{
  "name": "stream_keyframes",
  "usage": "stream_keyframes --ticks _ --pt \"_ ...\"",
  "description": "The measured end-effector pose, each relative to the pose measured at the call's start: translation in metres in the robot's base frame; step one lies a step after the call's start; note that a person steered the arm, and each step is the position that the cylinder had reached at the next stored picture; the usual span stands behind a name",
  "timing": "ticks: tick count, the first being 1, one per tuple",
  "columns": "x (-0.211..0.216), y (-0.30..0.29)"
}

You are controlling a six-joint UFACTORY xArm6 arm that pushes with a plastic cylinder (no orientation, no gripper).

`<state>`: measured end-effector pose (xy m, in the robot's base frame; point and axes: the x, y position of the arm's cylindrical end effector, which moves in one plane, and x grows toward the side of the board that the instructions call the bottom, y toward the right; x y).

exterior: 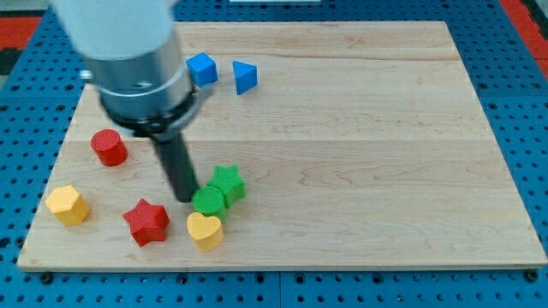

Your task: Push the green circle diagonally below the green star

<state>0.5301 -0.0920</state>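
The green circle lies on the wooden board at the lower left, touching the green star, which sits just up and to the right of it. My tip is at the circle's left side, touching or nearly touching it. The rod rises from there up and to the left into the grey arm body.
A yellow heart lies just below the green circle. A red star and a yellow hexagon lie to the left. A red cylinder is at the left. A blue cube and blue triangle are at the top.
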Motion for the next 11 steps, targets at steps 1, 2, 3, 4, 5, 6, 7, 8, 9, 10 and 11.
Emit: stream_keyframes --ticks 1,2,3,4,5,6,7,8,9,10,11 --pt "-0.001 0.048" --pt "-0.026 0.069" --pt "-0.063 0.057" --pt "-0.046 0.032" --pt "-0.012 0.025" --pt "0.006 0.014" --pt "0.022 0.014" --pt "0.044 0.023" --pt "0.063 0.055" --pt "0.064 0.100" --pt "0.049 0.129"
